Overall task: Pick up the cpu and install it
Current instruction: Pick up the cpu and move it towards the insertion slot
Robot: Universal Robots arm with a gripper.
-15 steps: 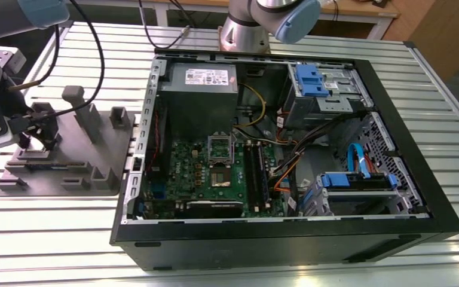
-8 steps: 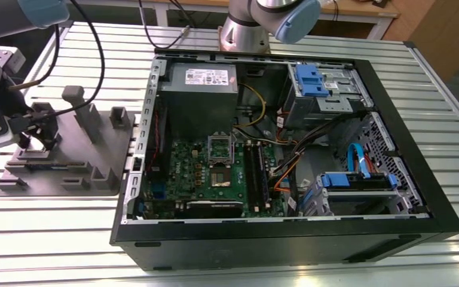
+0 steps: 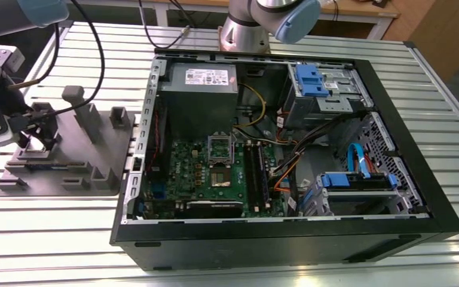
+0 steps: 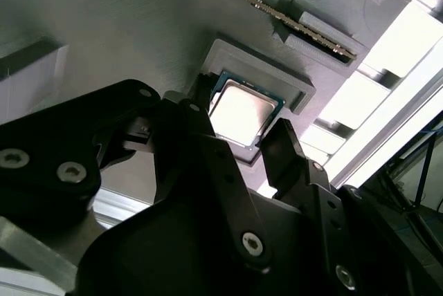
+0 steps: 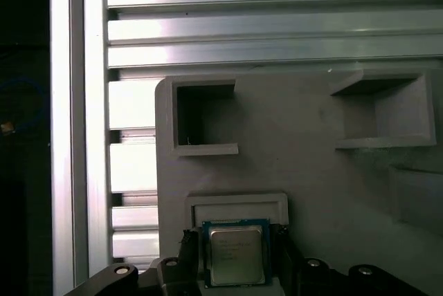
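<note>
cpu [image 5: 237, 254] lies flat, silvery top up, in a shallow framed pocket [image 5: 237, 202] of the grey holder [image 5: 304, 171], close to one edge of the holder

End effector [image 5: 235, 242] is right over that pocket, gripping: its dark fingers [image 5: 188, 254] are part shut and closed on two opposite sides of the cpu, at its edges, chip between them; no lift visible, cpu seated in the pocket

Second wrist view shows the same: cpu [image 4: 242, 108] between the two finger tips of the end effector [image 4: 235, 119], pocket rim around it, fingers low at the holder's face

A long thin board [image 4: 277, 12] sits edge-on in a slot of the holder, further in from the cpu pocket

Exterior view: end effector [image 3: 36, 130] is down at the holder [image 3: 94, 173], on the part of the holder towards the exterior view's left; holder lies on the slatted metal surface [image 3: 54, 227]

Open computer case [image 3: 293, 239] lies just beside the holder, on the exterior view's right of it; inside it the motherboard [image 3: 213, 179] with its socket [image 3: 220, 160] is well apart from the holder's cpu pocket; socket frame looks raised

Second arm base [image 3: 245, 30] stands beyond the case, far from the holder
</note>
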